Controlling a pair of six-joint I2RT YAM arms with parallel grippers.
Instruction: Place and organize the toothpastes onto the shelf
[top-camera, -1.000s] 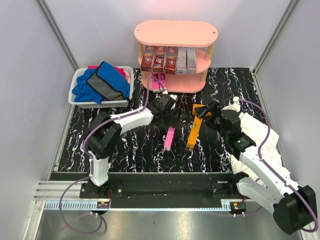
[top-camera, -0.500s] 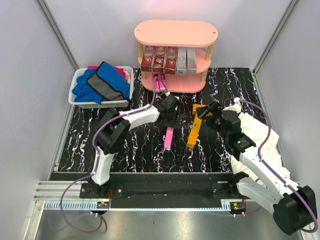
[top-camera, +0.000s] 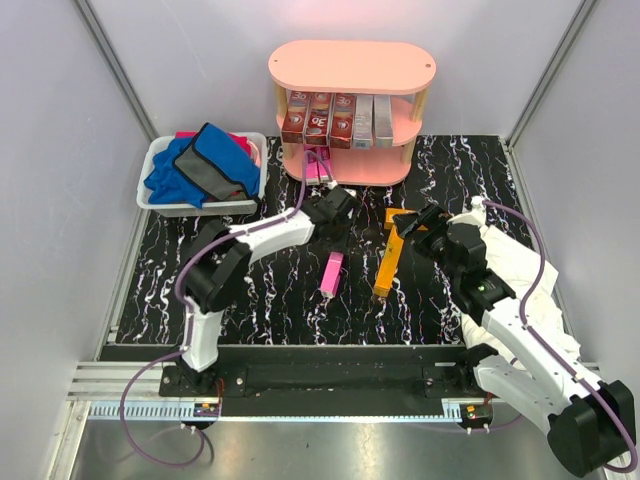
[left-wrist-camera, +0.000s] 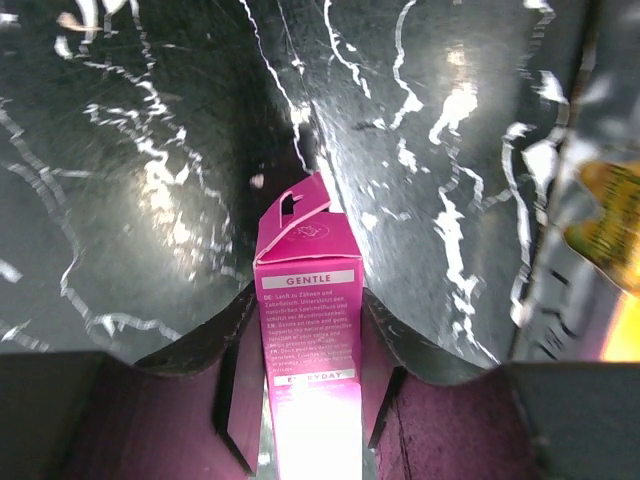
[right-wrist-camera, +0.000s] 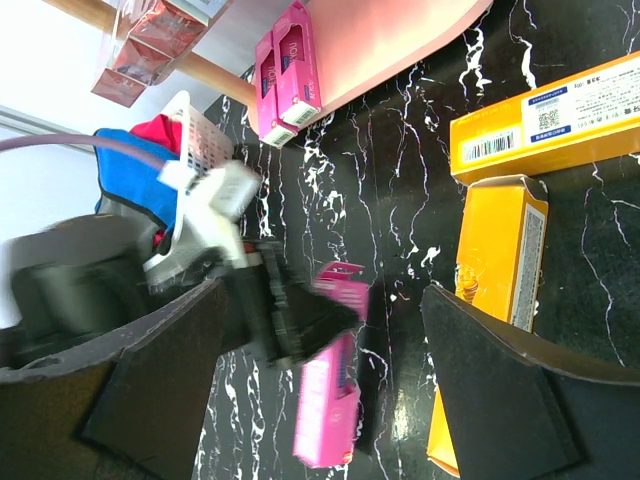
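Observation:
A bright pink toothpaste box (top-camera: 329, 275) lies mid-mat with my left gripper (top-camera: 335, 243) shut on its far end. In the left wrist view both fingers press the sides of this box (left-wrist-camera: 305, 340). The right wrist view shows the same box (right-wrist-camera: 325, 410) slanting below the left gripper (right-wrist-camera: 290, 320). Two orange toothpastes (top-camera: 385, 268) (top-camera: 400, 215) lie to its right. My right gripper (top-camera: 405, 222) hovers open over the farther orange one, holding nothing. The shelf (top-camera: 350, 65) holds dark red and silver boxes (top-camera: 335, 118) on its middle tier and pink boxes (top-camera: 318, 165) on its bottom tier.
A white bin (top-camera: 150, 195) holding blue and grey cloths (top-camera: 205, 165) stands at the back left. A white cloth (top-camera: 515, 265) lies under my right arm. Grey walls close in both sides of the black marbled mat (top-camera: 260, 300).
My left gripper has closed on the pink box. The box has shifted a little left and turned with it. The right gripper stays open and has barely moved.

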